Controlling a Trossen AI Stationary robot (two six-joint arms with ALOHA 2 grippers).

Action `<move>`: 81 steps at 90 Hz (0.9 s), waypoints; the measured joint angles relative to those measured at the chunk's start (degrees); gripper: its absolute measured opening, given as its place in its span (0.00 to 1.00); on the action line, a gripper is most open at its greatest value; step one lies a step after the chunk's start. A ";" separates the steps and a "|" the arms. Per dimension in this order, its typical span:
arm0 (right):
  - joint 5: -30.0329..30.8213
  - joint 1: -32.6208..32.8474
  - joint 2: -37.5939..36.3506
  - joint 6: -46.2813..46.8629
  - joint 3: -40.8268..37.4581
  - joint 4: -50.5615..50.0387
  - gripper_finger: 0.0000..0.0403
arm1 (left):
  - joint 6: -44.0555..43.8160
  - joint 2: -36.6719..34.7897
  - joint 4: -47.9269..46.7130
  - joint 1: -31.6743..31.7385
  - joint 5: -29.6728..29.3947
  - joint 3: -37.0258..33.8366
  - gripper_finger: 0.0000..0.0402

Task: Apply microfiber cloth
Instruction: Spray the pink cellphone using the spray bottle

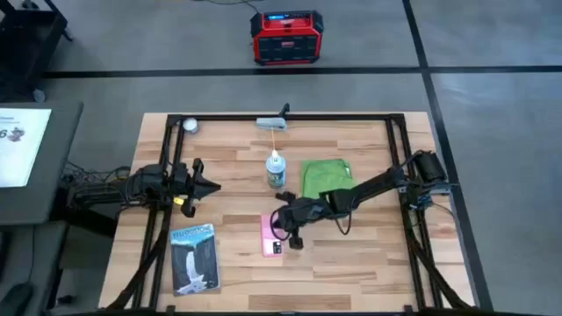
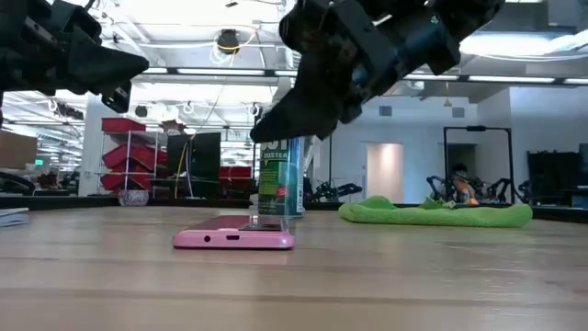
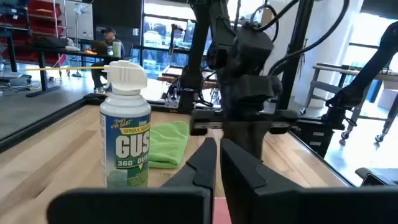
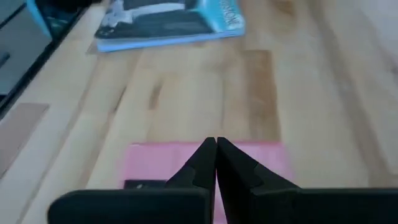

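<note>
The microfiber cloth (image 1: 327,175) is a bright green rumpled square lying flat on the wooden table, right of centre; it also shows in the low view (image 2: 432,213) and the left wrist view (image 3: 168,143). A pink phone (image 1: 271,237) lies flat near the table's middle. My right gripper (image 1: 286,230) hangs shut above the phone (image 4: 149,165), left of the cloth, and the low view shows its tips (image 2: 260,134) clear of the phone (image 2: 234,239). My left gripper (image 1: 211,186) waits shut over the table's left part, holding nothing.
A spray can (image 1: 276,171) stands upright just left of the cloth and behind the phone. A blue-grey booklet (image 1: 193,257) lies at the near left. A small white ball (image 1: 190,125) and a grey tool (image 1: 272,121) lie at the far edge.
</note>
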 joint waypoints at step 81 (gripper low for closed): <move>-0.12 -0.80 9.33 7.78 2.51 -5.77 0.00 | -1.60 0.00 -0.22 -0.01 0.02 0.00 0.00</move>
